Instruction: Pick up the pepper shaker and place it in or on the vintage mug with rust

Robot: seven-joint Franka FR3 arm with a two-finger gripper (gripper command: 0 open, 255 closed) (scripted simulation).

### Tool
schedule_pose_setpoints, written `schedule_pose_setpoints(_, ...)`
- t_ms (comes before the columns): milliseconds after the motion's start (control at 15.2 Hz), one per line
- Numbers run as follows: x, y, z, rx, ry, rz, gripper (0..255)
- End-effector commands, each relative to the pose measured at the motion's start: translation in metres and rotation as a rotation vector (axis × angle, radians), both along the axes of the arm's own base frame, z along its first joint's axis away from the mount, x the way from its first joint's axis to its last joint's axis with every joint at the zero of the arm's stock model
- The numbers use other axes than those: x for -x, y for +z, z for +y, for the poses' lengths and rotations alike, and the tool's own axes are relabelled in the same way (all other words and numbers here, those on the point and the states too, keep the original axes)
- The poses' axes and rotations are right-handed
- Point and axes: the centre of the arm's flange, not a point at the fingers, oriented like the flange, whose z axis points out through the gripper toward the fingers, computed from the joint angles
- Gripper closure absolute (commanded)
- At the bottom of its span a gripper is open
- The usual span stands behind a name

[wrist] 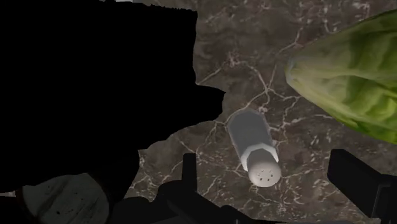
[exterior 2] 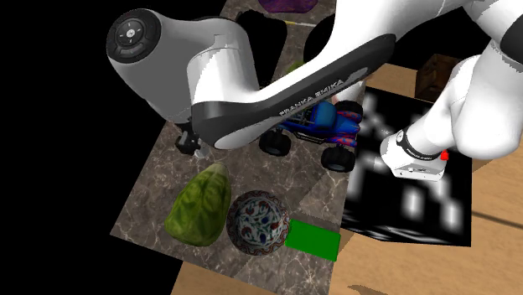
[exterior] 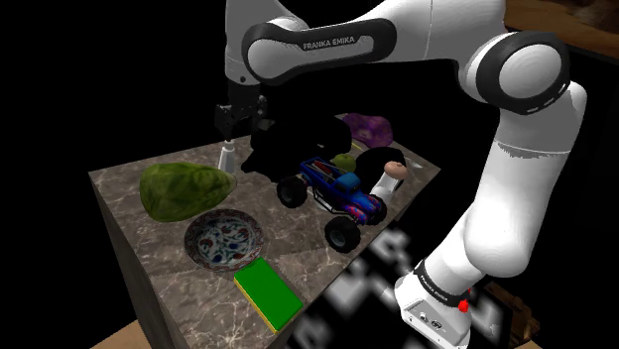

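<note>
Dark marbled tabletop [exterior: 149, 268] with white veins, a black area all around it, and here is the gripper [exterior: 241, 129] hanging above the far side of the slab. In the wrist view the gripper [wrist: 266, 158] has its two black fingers [wrist: 189, 175] standing well apart, gripping nothing. The pepper shaker [wrist: 254, 146] sits between them, down on the marble, touched by neither: pale grey body, white cap with its ring of holes facing the camera. From the shoulder view, the pepper shaker [exterior: 227, 154] stands upright on the table, right under the fingers.

Just beside the shaker, a big green leafy head [wrist: 353, 76] fills one side, close but apart from it. On the other side a jagged black patch covers the stone, and past it sits a grey speckled shape [wrist: 60, 200], too cut off to name.

Further out, on the shoulder view, the leafy head [exterior: 184, 188] lies nearer the camera than the shaker, then a patterned bowl [exterior: 223, 241], then a flat green block [exterior: 268, 292] at the near edge. A blue toy truck [exterior: 337, 193] with black wheels is parked toward the stand.
</note>
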Motion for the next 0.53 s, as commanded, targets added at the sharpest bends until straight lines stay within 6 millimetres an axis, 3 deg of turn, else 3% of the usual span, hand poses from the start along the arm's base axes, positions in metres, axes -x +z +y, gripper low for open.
schedule_pose_setpoints(0, -0.017, -0.013, 0.012, 0.007, -0.006, -0.003, 0)
schedule_pose_setpoints(132, -0.035, -0.025, 0.023, 0.013, -0.010, -0.004, 0)
schedule_pose_setpoints(462, -0.036, -0.051, 0.020, 0.013, -0.010, -0.004, 0)
